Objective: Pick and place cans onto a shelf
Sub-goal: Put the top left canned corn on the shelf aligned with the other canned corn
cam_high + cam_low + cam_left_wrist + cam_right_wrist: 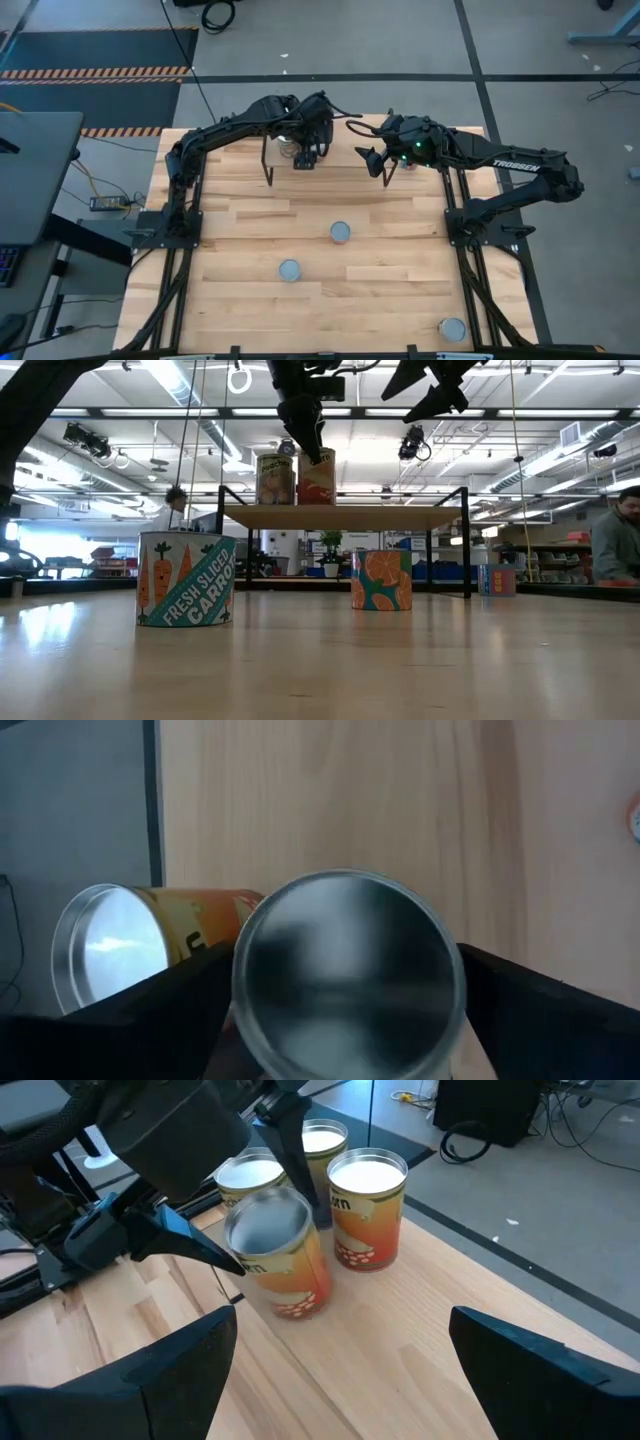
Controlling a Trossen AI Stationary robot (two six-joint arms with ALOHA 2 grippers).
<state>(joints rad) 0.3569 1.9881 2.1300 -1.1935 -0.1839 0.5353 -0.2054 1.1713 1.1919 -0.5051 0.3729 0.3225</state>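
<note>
Wooden shelf (400, 1330), left hand (262, 1190) spread around a can (278, 1265), right hand (372, 160) spread, empty

Cans (320, 1210) crowd one shelf (420, 1340) end beside the left gripper (255, 1230); the rest lies bare.

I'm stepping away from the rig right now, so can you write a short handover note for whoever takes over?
Left gripper: over the shelf, fingers either side of a can standing there; grip or release unclear.
Right gripper: open, empty, hovering over the shelf.
Done: at least four cans on the shelf, counting that one; two others and.
Left: three cans on the table. Another shows beyond the shelf in the low view.
</note>
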